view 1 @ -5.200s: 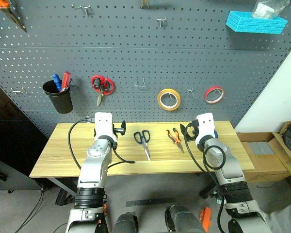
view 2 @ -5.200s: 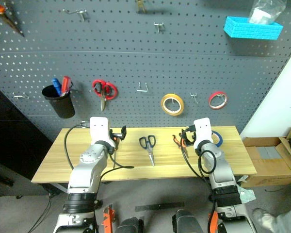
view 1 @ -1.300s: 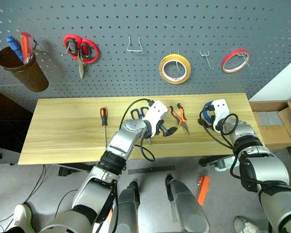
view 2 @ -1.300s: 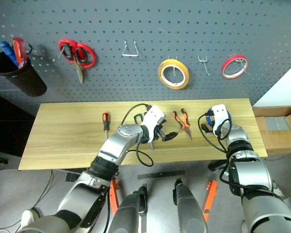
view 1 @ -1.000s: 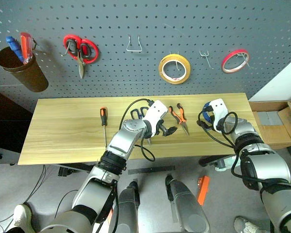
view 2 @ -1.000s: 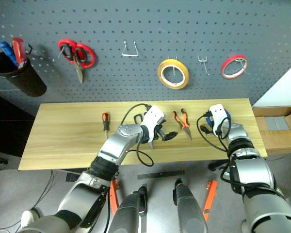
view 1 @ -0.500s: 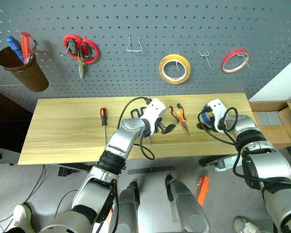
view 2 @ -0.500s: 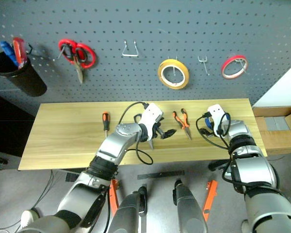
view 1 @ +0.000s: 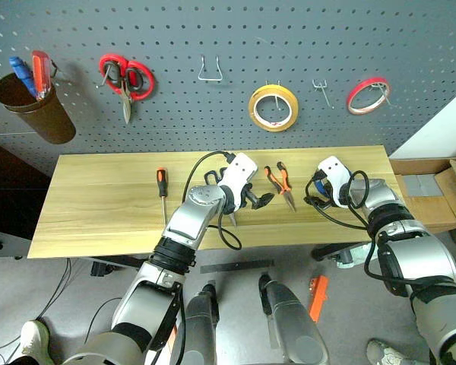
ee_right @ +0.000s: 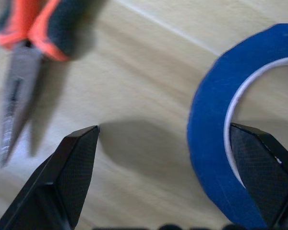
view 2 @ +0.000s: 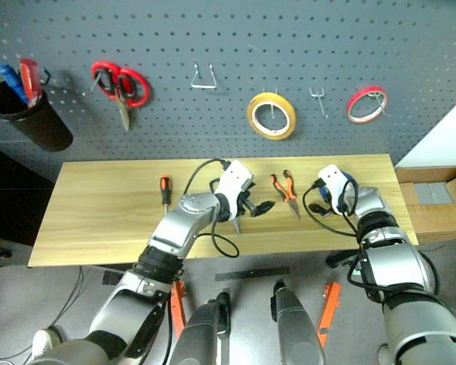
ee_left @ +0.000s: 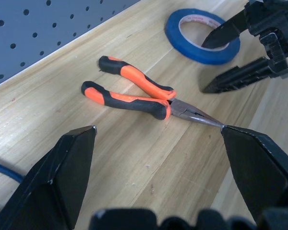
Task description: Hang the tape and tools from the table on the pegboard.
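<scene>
The large dark grey perforated pegboard (view 1: 213,46) fills the wall behind the long light wood-grain bench (view 1: 106,205). On the board hang a black cup (view 1: 26,114), red-handled scissors (view 1: 125,76), a yellow tape roll (view 1: 273,106) and a thin red tape roll (view 1: 367,94).

The left gripper (view 1: 257,201) hovers over the bench middle, fingers spread wide and empty, with the dark-blue-handled scissors (view 2: 235,223) mostly hidden under it. The right gripper (view 1: 313,199) has its fingers wide too, one inside the thin blue ring of tape (ee_left: 201,36) lying flat near the bench's right end.

Between the two grippers lie the orange-and-black-handled pliers (ee_left: 134,93). The slim orange-and-black-handled screwdriver (view 1: 163,186) lies well to the left.
</scene>
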Controlling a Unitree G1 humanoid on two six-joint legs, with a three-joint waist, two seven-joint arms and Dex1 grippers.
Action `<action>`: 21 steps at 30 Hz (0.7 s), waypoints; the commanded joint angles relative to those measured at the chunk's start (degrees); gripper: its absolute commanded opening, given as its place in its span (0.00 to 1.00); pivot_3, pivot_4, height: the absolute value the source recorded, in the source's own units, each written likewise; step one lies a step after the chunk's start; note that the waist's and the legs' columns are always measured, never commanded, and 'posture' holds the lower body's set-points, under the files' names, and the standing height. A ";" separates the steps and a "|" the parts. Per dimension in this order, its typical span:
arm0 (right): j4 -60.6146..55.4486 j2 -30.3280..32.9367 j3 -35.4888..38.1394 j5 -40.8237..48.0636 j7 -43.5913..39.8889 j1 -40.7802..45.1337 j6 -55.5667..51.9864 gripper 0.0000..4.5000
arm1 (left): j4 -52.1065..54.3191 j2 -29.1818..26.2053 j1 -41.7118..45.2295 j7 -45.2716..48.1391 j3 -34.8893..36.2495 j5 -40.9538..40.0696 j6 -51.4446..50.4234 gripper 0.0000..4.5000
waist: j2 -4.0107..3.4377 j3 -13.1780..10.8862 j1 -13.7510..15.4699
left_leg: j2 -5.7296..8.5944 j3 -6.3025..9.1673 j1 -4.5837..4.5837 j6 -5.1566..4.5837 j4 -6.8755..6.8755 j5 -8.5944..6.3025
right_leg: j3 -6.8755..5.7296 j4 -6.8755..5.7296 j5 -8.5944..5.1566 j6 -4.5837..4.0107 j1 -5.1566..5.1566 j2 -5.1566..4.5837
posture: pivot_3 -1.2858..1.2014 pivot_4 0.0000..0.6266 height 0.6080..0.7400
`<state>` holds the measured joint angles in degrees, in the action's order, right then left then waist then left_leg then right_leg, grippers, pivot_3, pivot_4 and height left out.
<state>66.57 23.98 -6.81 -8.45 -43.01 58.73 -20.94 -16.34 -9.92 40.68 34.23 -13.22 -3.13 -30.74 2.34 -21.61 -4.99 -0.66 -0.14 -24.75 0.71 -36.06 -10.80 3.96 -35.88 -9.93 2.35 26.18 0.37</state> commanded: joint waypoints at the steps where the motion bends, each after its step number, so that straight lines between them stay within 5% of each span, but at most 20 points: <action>1: 0.62 -0.88 -0.85 0.28 -4.60 -1.08 -4.92 1.00 | 0.95 0.40 1.03 -0.36 0.39 0.01 1.04 0.99 | 0.00 0.00 -0.01 | -0.01 0.00 0.00 0.00 0.00 0.00 | 0.00 -0.01 0.00 0.00 0.00 0.00 | 0.50 0.62 1.00; 13: 2.26 0.51 -1.80 -3.08 6.81 -2.85 5.83 1.00 | 1.36 0.19 0.57 -0.56 0.26 0.04 0.86 0.99 | 0.00 0.00 0.19 | 0.08 -0.04 -0.01 0.00 -0.01 0.00 | 0.03 0.02 0.00 0.01 0.00 -0.08 | 0.50 0.62 1.00; 21: 1.82 0.26 -2.49 -3.13 5.09 -4.74 5.08 1.00 | 0.80 0.66 1.35 -0.68 0.10 -0.04 1.06 0.99 | 0.01 0.00 0.18 | 0.08 -0.03 0.00 0.01 -0.03 0.01 | 0.03 0.01 0.03 0.05 -0.02 -0.09 | 0.50 0.62 1.00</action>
<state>66.48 24.00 -8.25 -10.40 -37.89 56.66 -13.61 -16.40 -9.76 41.20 33.29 -13.17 -3.07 -30.66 2.35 -21.61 -4.80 -0.59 -0.17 -24.75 0.72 -36.09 -10.79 3.98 -35.86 -9.91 2.40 26.16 0.28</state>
